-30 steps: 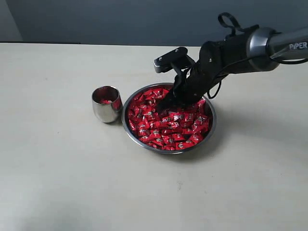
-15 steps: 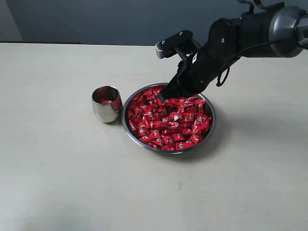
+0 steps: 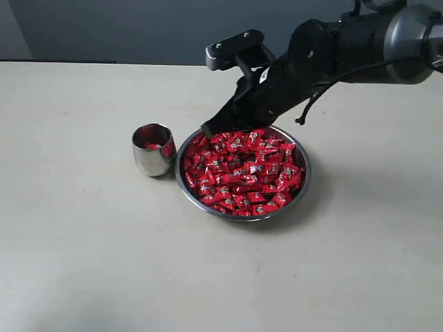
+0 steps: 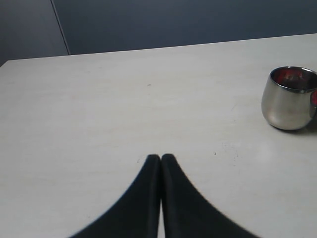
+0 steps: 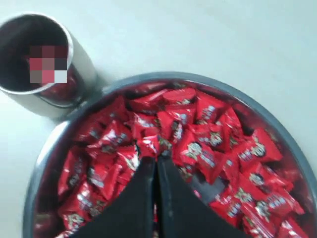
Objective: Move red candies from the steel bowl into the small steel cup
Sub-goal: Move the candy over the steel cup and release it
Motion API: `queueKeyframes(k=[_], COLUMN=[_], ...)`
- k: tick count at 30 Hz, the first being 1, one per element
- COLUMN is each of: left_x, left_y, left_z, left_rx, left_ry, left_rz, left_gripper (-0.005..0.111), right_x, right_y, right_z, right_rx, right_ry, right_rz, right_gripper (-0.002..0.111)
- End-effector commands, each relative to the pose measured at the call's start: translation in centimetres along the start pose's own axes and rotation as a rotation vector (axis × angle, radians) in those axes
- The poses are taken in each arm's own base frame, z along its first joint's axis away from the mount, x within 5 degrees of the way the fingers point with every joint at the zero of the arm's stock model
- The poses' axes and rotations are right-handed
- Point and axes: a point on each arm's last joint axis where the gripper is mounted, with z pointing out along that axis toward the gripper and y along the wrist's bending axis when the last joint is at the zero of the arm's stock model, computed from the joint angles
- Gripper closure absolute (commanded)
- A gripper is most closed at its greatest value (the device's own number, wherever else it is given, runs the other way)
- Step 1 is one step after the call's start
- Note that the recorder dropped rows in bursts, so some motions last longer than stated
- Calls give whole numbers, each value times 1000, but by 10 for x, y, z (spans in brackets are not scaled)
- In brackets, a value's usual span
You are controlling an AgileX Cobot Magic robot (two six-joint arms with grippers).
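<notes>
The steel bowl (image 3: 302,185) (image 5: 280,124) holds a heap of red candies (image 3: 242,173) (image 5: 218,148). Just to its left stands the small steel cup (image 3: 153,149) (image 5: 81,67) (image 4: 289,99), with some red inside. My right gripper (image 3: 208,129) (image 5: 157,158) hangs above the bowl's back-left rim, on the cup's side. Its jaws are shut, with one red candy (image 5: 148,145) pinched at the tips. My left gripper (image 4: 161,157) is shut and empty over bare table, left of the cup; the exterior view does not show it.
The beige table (image 3: 83,242) spreads out on all sides of the bowl and cup. A dark wall (image 3: 138,28) runs along its far edge. The right arm (image 3: 346,48) reaches in from the upper right, above the bowl's far side.
My right gripper has risen out of the candy heap and moved left toward the cup, staying shut. The bowl, the cup and the left gripper have not moved.
</notes>
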Motion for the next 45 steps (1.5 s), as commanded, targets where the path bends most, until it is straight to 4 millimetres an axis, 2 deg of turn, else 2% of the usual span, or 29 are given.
queueKeyframes(k=[1, 5, 10, 21, 28, 33, 41, 45], left_x=[-3, -3, -3, -3, -3, -3, -3, -3], left_y=[0, 0, 0, 0, 0, 0, 0, 0], left_z=[-1, -1, -1, -1, -1, -1, -1, -1], left_rx=[4, 4, 4, 4, 4, 4, 4, 4], left_ry=[-18, -18, -18, -18, -18, -18, -18, -18], left_rz=[2, 2, 2, 2, 2, 2, 2, 2], left_gripper=[106, 106, 106, 106, 106, 106, 106, 106], right_x=[-13, -24, -38, -46, -48, -47, -46, -48], right_y=[26, 47, 64, 66, 66, 65, 65, 64], right_z=[-3, -1, 14, 58, 73, 75, 75, 65], right_rx=[-17, -47, -88, -110, -110, -109, -106, -91], right_ry=[-107, -137, -135, -69, -61, -52, -42, -26], right_rz=[-50, -90, -100, -93, -95, -101, -114, -165], right_gripper=[108, 108, 108, 108, 108, 105, 88, 86])
